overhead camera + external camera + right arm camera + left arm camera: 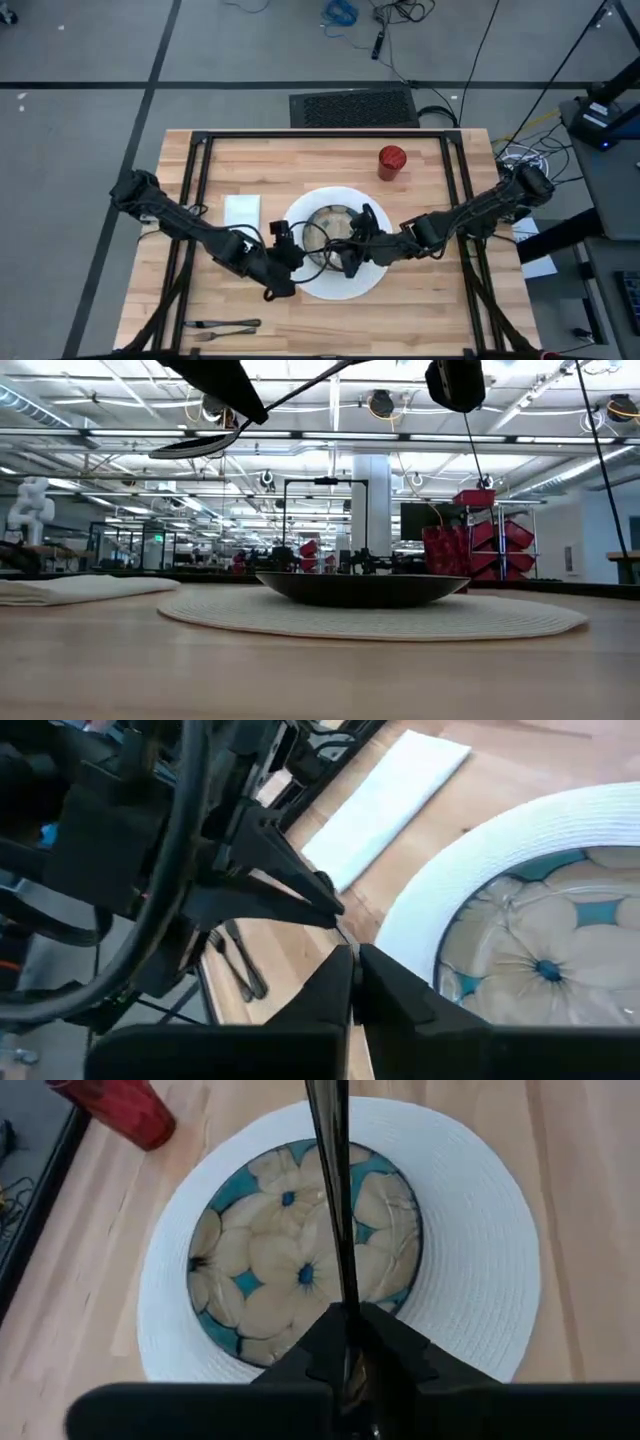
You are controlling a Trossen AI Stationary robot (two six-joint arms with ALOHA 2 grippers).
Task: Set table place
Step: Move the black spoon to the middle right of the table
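The table place (338,243) is half set; a dark utensil (335,1190), pinched in the left gripper (283,262), should be lowered flat beside the plate (480,1280); the right gripper (352,982) is closed on the same utensil

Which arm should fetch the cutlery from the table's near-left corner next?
Left. The left gripper sits closer to the cutlery, on the same side of the white plate. The right gripper hangs over the bowl, farther away.
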